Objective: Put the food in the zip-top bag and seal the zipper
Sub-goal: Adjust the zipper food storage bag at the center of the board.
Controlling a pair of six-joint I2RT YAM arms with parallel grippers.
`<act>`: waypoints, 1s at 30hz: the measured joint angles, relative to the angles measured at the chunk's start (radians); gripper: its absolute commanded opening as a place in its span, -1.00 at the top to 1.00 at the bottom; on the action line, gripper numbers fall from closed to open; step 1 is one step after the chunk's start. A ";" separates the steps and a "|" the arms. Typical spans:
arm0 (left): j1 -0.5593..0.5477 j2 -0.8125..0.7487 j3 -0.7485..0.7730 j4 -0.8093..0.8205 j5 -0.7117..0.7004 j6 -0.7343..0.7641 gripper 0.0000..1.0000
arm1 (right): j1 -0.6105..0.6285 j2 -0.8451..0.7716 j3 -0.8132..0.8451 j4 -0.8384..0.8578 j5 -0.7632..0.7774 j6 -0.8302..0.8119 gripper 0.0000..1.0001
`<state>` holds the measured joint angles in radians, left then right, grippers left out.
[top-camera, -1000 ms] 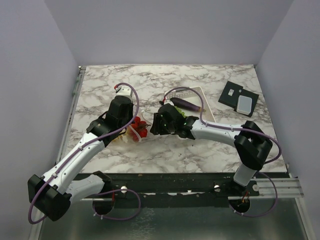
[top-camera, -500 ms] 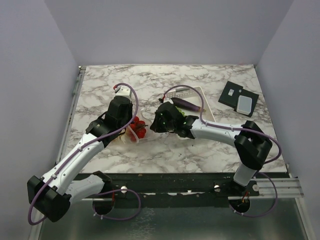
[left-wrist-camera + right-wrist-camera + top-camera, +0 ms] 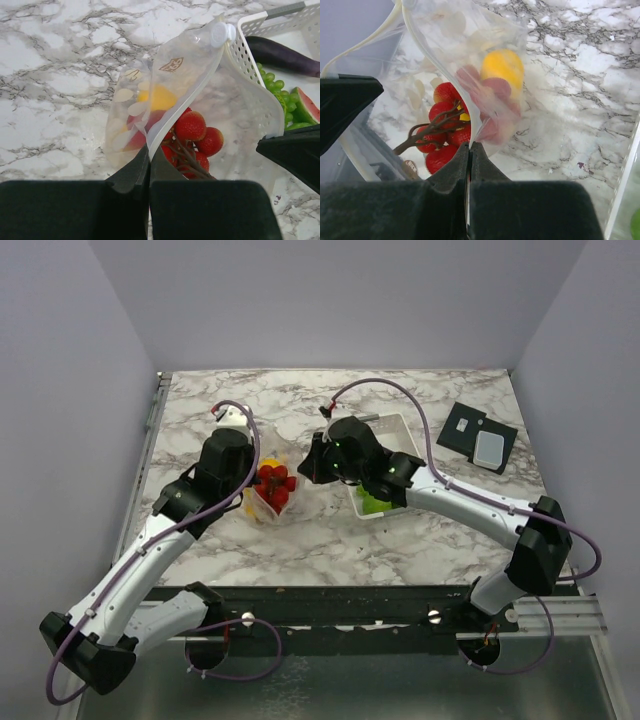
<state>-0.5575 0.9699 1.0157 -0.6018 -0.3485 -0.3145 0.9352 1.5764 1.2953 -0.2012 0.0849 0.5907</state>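
The zip-top bag (image 3: 271, 492) hangs between my two grippers, a little above the marble top. My left gripper (image 3: 149, 150) is shut on one lip of the mouth, and my right gripper (image 3: 469, 146) is shut on the other lip. The zipper (image 3: 187, 95) runs as a white strip up to a round slider (image 3: 220, 34), and the mouth gapes. Inside the bag lie a red fruit cluster (image 3: 192, 135) and a yellow piece (image 3: 160, 97). More food lies in the basket: an eggplant (image 3: 285, 55), green grapes (image 3: 272, 82) and a watermelon slice (image 3: 306, 102).
The white perforated basket (image 3: 395, 425) stands just right of the bag, partly under my right arm, with green pieces (image 3: 375, 502) showing at its near end. A black flat device (image 3: 478, 436) lies at the back right. Grey walls enclose the table.
My right gripper closed on the bag's rim. Both arms rose, lifting the bag and spreading its mouth. The right forearm now covers the eggplant in the top view.
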 measured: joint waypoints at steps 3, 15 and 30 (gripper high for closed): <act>0.000 -0.006 0.048 -0.034 0.000 -0.006 1.00 | 0.000 -0.004 0.044 -0.047 -0.011 -0.033 0.99; 0.000 -0.008 0.170 -0.121 0.025 -0.049 1.00 | 0.000 -0.037 0.234 -0.245 -0.023 -0.147 0.99; 0.000 0.104 -0.093 -0.028 0.025 -0.085 1.00 | -0.008 0.150 0.158 -0.270 -0.011 -0.155 0.99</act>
<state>-0.5571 1.0737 0.9230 -0.6300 -0.3237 -0.3996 0.9272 1.7267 1.4532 -0.4713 0.0738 0.4358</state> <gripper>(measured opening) 0.003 0.012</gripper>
